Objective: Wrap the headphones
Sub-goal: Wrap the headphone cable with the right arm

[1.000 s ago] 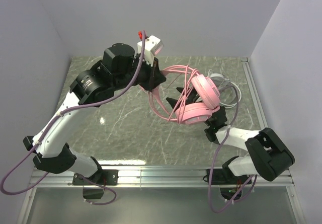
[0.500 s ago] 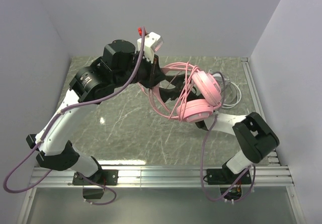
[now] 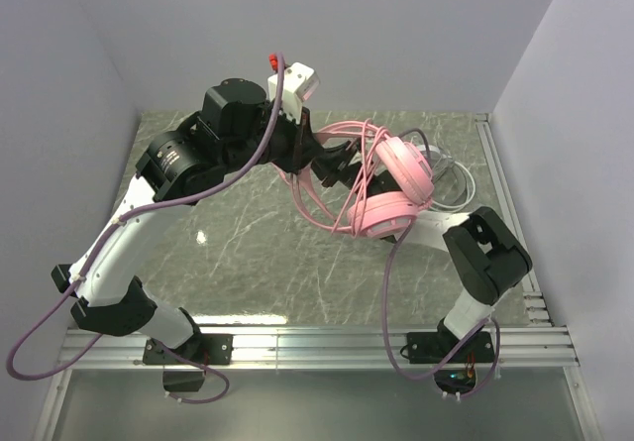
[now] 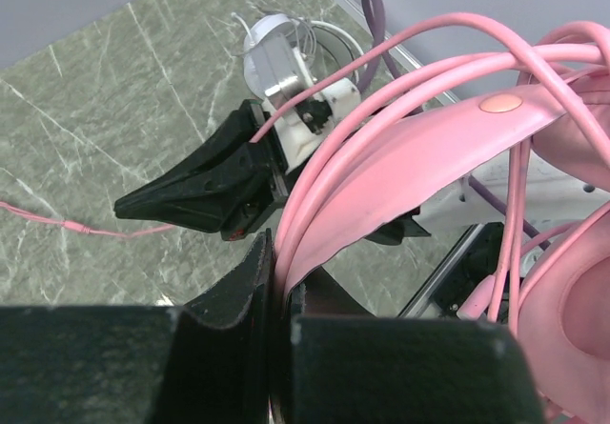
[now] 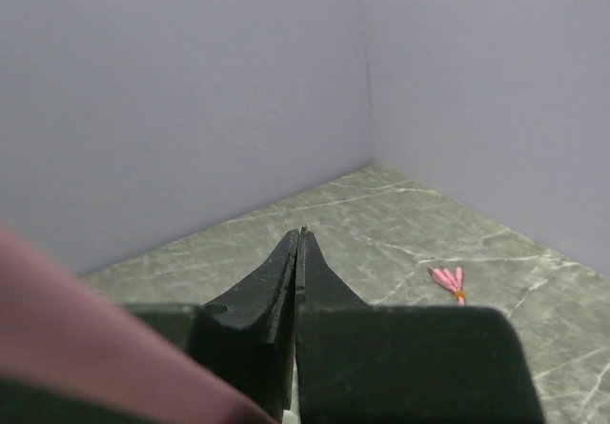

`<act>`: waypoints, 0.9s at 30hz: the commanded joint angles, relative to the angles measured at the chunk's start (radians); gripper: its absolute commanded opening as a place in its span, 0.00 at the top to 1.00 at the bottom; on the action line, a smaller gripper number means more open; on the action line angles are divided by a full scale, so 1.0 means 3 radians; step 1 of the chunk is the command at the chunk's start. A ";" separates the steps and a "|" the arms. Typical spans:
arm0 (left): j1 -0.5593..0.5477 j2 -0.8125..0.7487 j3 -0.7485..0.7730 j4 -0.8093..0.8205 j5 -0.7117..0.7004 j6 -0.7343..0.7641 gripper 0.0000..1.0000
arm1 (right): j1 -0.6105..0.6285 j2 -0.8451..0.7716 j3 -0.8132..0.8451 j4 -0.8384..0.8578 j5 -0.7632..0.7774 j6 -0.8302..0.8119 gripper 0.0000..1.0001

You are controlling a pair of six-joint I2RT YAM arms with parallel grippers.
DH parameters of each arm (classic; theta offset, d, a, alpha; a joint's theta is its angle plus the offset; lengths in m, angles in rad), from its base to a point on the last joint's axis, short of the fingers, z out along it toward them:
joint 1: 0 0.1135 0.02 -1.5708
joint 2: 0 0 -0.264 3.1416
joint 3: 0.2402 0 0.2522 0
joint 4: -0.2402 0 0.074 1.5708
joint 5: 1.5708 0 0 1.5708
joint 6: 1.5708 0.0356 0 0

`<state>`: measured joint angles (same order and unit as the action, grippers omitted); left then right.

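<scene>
green marble tabletop (image 3: 248, 253) boxed in by pale lilac walls (image 3: 347, 35). from the top cam, the pink headphones (image 3: 396, 188) are being held up over the middle-right of the table, with cord looping all over them. the white-grey headset (image 3: 451, 175) is lying on the marble just behind. the left gripper (image 3: 302, 164) is reaching in from the left at the band, and the right arm (image 3: 485, 263) is running under the pink cups.

left wrist cam: the left fingers (image 4: 229, 300) are pinching the pink headband (image 4: 410, 157). the right gripper (image 4: 129, 205) is sitting just past it, fingers pressed together, with a pink cord (image 4: 400, 71) strand running by its top.

right wrist cam: the fingers are touching tip to tip, nothing showing between them. a small pink plug-like piece (image 5: 448, 277) is lying on the marble ahead.
</scene>
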<state>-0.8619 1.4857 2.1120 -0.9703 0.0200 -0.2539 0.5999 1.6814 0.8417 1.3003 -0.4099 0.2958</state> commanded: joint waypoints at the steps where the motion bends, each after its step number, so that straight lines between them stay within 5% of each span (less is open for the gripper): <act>1: -0.0011 -0.0135 0.0124 0.0366 0.0000 -0.0217 1.00 | 0.0025 -0.0256 -0.0172 0.0355 -0.0044 -0.0040 1.00; 14: -0.0011 -0.0141 -0.0158 0.0820 -0.0057 -0.0258 1.00 | 0.0061 -0.1309 -0.1123 -0.0387 -0.0214 -0.0056 1.00; 20: 0.0020 -0.0054 -0.0106 0.0963 -0.0220 -0.0258 1.00 | 0.0153 -0.1447 -0.1384 -0.0351 -0.0168 0.0062 1.00; 27: 0.0127 -0.0186 -0.0683 0.1470 -0.0542 -0.0299 1.00 | 0.0439 -0.1514 -0.1445 -0.0760 0.0057 0.0047 1.00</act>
<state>-0.8429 1.4780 1.9438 -0.7322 -0.0795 -0.2729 0.6994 1.2510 0.4290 1.0981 -0.4274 0.3065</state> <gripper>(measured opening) 0.094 0.007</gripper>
